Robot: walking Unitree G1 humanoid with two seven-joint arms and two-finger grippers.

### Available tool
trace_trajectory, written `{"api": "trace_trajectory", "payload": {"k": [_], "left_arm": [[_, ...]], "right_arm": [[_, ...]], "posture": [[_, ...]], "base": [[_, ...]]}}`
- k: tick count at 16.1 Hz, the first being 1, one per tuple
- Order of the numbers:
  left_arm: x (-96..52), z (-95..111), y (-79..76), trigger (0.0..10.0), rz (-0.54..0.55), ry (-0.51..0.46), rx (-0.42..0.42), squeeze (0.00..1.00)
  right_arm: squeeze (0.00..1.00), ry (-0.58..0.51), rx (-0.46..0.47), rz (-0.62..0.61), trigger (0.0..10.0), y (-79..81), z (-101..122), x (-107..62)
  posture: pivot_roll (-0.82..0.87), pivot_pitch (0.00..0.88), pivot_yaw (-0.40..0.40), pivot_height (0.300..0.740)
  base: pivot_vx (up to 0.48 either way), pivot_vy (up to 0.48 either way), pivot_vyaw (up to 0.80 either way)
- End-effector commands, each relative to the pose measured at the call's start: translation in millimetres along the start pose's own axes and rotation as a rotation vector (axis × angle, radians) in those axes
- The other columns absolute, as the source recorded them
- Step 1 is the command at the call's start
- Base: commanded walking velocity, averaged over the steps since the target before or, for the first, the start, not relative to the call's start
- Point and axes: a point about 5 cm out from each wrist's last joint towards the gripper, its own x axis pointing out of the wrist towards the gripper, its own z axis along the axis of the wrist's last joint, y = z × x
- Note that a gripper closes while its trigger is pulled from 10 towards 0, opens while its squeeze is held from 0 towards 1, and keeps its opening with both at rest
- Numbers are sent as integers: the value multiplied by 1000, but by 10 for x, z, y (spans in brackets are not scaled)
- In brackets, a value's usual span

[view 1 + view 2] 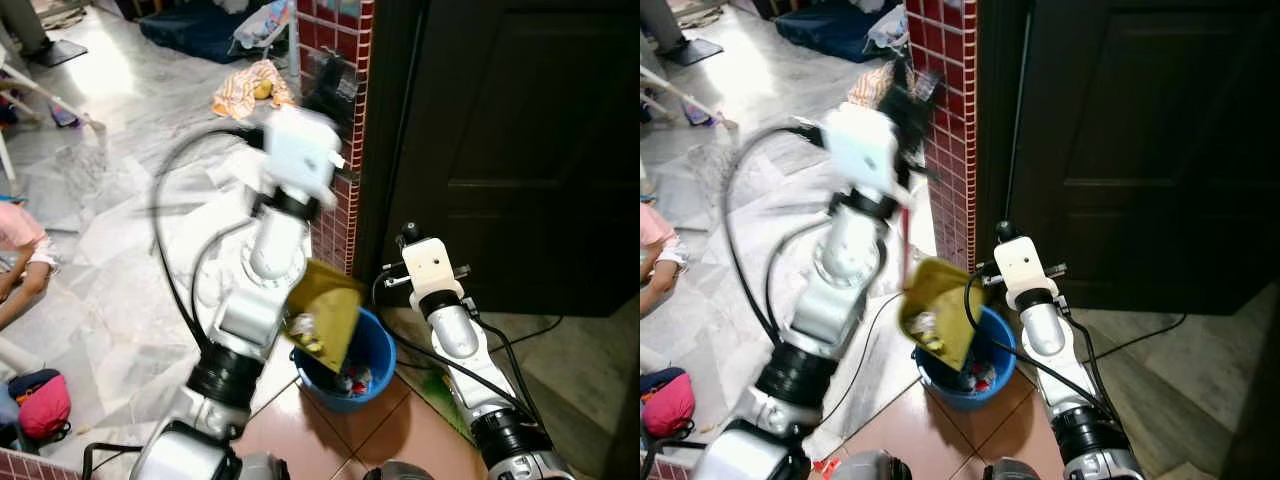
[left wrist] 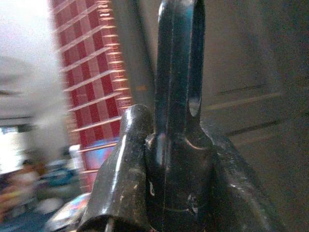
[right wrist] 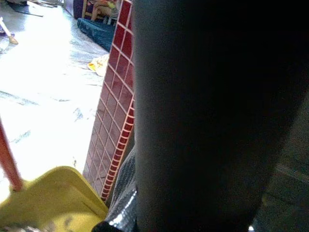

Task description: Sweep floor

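My left arm is raised, with its gripper up against the red tiled pillar, fingers pressed together. A thin red handle runs down from that hand to a yellow dustpan. The dustpan hangs tilted over a blue bucket, with litter on its lower lip. More litter lies inside the bucket. My right gripper is held low, just right of the bucket, pointing at the dark door. The dustpan's corner and handle also appear in the right wrist view, beside a dark blurred shape.
The red tiled pillar and a dark door stand close ahead. A person sits at the left on the marble floor. An orange striped cloth, a blue mattress and a pink bag lie about. A black cable runs along the door's foot.
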Motion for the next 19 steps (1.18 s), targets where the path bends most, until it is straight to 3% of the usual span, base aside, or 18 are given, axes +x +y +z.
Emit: {"api": "trace_trajectory", "payload": {"k": [1, 6, 7, 10, 15, 18, 19], "left_arm": [[-25, 66, -46, 10000, -72, -34, -12, 0], [-95, 126, -241, 10000, -328, -61, -40, 0], [-132, 196, -281, 10000, -425, -112, 23, 0], [-226, 314, -287, 10000, -580, -210, 167, 0], [-236, 320, -261, 10000, -576, -207, 171, 0], [-53, 380, -58, 10000, -355, -178, 75, 0], [104, 480, 134, 10000, -211, -170, -17, 0]], "right_arm": [[0, -49, -8, -5, 10000, -19, 96, 50], [0, -54, -8, -14, 10000, -33, 106, 61], [0, -60, -9, -11, 10000, -33, 119, 76], [0, -69, -15, -11, 10000, -55, 144, 127], [0, -75, -17, -3, 10000, -20, 151, 143], [0, -77, -19, 0, 10000, -22, 149, 152], [0, -71, -18, 3, 10000, -21, 129, 146]], "posture": [[-66, 0, 83, 740], [-68, 0, 80, 740], [-59, 0, 75, 740], [-50, 0, 65, 740], [-49, 0, 61, 740], [-53, 0, 62, 740], [-50, 0, 57, 740]], "base": [[0, 0, 0], [0, 0, 0], [0, 0, 0], [0, 0, 0], [0, 0, 0], [0, 0, 0], [0, 0, 0]]}}
